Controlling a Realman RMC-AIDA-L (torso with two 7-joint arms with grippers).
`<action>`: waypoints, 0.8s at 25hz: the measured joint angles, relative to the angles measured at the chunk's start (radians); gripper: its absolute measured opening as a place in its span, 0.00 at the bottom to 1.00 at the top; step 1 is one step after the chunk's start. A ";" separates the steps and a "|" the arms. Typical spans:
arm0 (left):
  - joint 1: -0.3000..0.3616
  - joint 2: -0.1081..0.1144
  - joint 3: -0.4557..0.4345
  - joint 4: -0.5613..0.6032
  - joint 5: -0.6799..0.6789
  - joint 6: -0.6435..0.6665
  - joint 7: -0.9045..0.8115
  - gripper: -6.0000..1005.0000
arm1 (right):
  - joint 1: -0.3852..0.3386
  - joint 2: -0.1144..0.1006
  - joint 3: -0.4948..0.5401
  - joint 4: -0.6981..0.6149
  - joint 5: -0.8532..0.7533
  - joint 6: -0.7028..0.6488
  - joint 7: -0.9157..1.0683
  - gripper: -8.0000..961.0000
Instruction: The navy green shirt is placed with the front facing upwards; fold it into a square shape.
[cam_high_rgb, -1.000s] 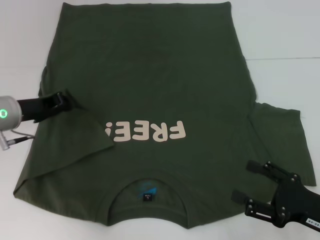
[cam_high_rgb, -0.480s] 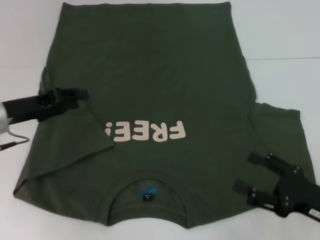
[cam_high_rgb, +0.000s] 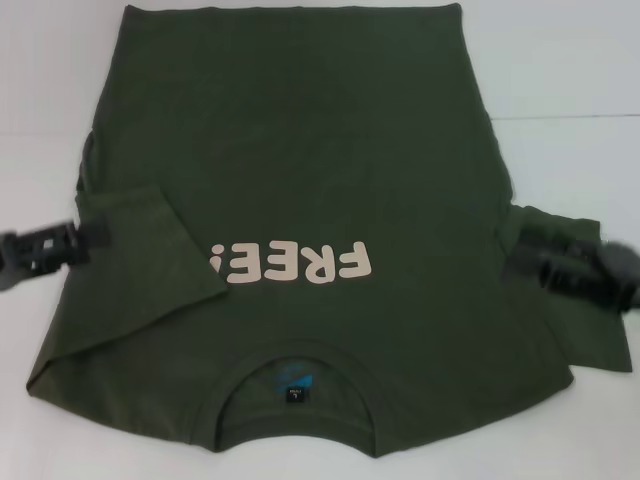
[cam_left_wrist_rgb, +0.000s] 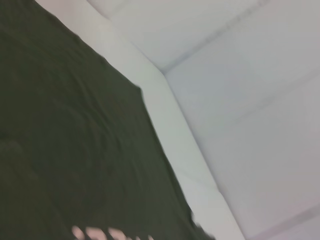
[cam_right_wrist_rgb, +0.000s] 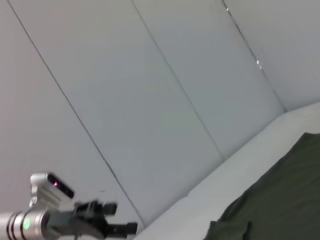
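The navy green shirt lies spread flat on the white surface, front side up, a dark olive-green short-sleeved tee. From the head view it is turned with its collar toward the robot and its hem at the far edge, so the pale pinkish "FREE!" lettering across the chest reads upside down. The ribbed crew neck curves open at the near edge, with a small dark label carrying blue print inside it. The sleeve on the robot's left is folded inward over the body, its edge covering the end of the lettering. The sleeve on the robot's right lies stretched outward, flat.
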 joint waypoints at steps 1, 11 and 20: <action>0.007 0.000 -0.002 0.008 0.006 0.032 0.017 0.80 | 0.010 -0.006 -0.005 -0.054 -0.001 -0.013 0.088 0.96; 0.040 0.003 -0.021 0.064 0.065 0.196 0.138 0.85 | 0.174 -0.160 -0.025 -0.293 -0.231 -0.035 0.880 0.95; 0.035 0.002 -0.012 0.053 0.070 0.204 0.175 0.85 | 0.299 -0.270 -0.100 -0.331 -0.620 -0.094 1.102 0.95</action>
